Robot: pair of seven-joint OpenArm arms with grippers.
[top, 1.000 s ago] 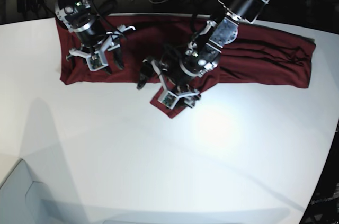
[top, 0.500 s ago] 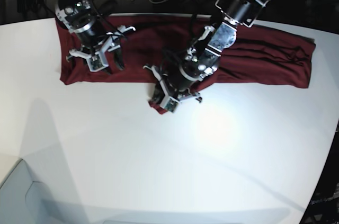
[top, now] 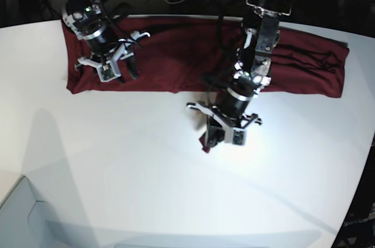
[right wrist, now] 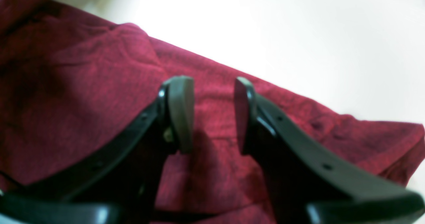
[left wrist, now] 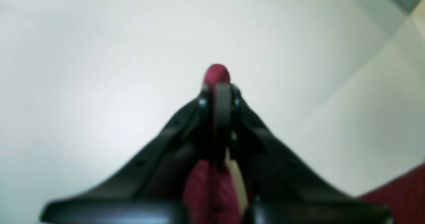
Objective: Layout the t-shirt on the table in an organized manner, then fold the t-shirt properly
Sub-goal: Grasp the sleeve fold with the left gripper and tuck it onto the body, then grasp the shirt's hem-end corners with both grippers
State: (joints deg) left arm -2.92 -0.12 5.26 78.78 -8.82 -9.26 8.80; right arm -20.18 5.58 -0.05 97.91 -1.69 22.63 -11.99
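In the base view the nearest part of the table [top: 146, 189] is bare white. Further in, the left gripper [top: 206, 140] hangs over the middle of the tabletop with its fingers pinched together on a fold of the t-shirt [top: 176, 60]; a small tip of maroon cloth pokes out past the fingertips in the left wrist view (that picture is blurred, but the red tuft is plain enough). A strip of the same cloth runs from the gripper back between its fingers and under the arm toward the main mass of fabric.

Beyond it, the shirt lies as a long, wrinkled band along the far edge of the table, stretching from the far left corner to the right side.

At the far left, the right gripper [top: 114, 66] sits over the band's left end. Its fingers [right wrist: 181, 111] stand apart with a clear gap between them, nothing held, the pads well above the maroon fabric near its front hem.
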